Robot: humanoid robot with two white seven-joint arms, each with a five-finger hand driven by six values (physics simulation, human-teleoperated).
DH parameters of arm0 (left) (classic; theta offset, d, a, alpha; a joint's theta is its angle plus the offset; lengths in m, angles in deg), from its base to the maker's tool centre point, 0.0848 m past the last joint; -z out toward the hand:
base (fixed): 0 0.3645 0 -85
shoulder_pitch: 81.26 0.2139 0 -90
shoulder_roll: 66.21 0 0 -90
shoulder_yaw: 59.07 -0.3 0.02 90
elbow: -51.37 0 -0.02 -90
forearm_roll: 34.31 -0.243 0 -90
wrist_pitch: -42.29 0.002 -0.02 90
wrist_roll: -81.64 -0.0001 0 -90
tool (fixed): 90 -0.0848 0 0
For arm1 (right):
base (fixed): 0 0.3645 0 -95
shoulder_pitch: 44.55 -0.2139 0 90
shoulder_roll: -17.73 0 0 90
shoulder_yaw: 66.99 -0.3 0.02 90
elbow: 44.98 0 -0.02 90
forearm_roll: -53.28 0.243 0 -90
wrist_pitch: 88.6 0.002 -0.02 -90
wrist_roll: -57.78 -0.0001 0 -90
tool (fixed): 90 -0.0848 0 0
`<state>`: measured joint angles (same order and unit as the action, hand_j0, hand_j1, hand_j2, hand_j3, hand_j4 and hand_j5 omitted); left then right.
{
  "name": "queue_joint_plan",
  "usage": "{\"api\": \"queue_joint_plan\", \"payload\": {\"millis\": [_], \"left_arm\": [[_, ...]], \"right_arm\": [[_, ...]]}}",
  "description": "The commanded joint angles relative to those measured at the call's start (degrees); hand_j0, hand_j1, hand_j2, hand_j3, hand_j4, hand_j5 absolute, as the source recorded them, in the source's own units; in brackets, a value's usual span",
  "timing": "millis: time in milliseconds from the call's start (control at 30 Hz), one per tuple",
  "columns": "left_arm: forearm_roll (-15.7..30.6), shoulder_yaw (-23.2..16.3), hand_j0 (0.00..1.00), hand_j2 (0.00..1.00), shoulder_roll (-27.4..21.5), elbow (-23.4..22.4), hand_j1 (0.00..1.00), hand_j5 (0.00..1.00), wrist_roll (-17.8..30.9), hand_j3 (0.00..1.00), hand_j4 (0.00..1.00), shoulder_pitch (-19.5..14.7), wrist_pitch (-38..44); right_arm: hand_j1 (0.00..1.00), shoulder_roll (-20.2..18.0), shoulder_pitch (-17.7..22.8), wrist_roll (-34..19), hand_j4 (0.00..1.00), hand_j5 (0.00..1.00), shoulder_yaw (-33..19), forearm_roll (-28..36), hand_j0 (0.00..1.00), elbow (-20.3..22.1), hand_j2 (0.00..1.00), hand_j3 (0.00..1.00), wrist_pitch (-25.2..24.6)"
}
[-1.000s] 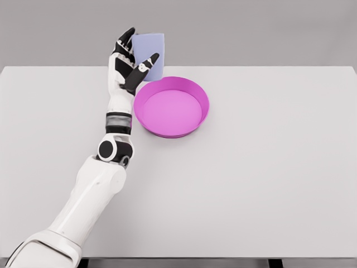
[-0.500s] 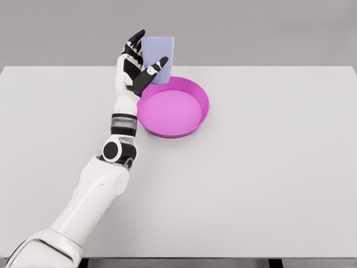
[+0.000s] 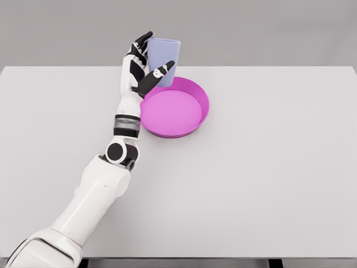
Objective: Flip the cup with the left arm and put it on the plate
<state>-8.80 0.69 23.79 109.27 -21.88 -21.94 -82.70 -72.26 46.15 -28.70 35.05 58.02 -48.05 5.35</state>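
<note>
Cup [image 3: 165,59], pale lavender, held upright and slightly tilted in the air above the far left rim of the magenta plate [image 3: 192,126]. Left hand [image 3: 142,70] grips cup from its left side, fingers wrapped around it, thumb across front. Plate sits on white bench [image 3: 268,167], left of centre near the far edge.

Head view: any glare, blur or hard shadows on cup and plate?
Head view: flat, even light; no glare on the cup or plate, and only faint shading inside the plate's rim. Edges look slightly soft from compression, with no motion blur on the left hand. The table shows no distinct cast shadows.
</note>
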Motion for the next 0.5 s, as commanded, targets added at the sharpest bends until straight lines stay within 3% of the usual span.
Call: {"api": "queue_joint_plan", "payload": {"millis": [0,467], "left_arm": [[0.0,0.3,0.71,0.71,0.0,0.4,0.71,0.71,-0.3,0.71,0.71,-0.1,0.0],[0.1,-0.4,0.71,0.71,0.0,-0.9,0.71,0.71,-0.5,0.71,0.71,-0.9,0.0]], "right_arm": [[1.0,0.0,0.0,0.0,1.0,1.0,0.0,0.0,1.0,0.0,1.0,1.0,0.0],[1.0,0.0,0.0,0.0,1.0,1.0,0.0,0.0,1.0,0.0,1.0,1.0,0.0]]}}
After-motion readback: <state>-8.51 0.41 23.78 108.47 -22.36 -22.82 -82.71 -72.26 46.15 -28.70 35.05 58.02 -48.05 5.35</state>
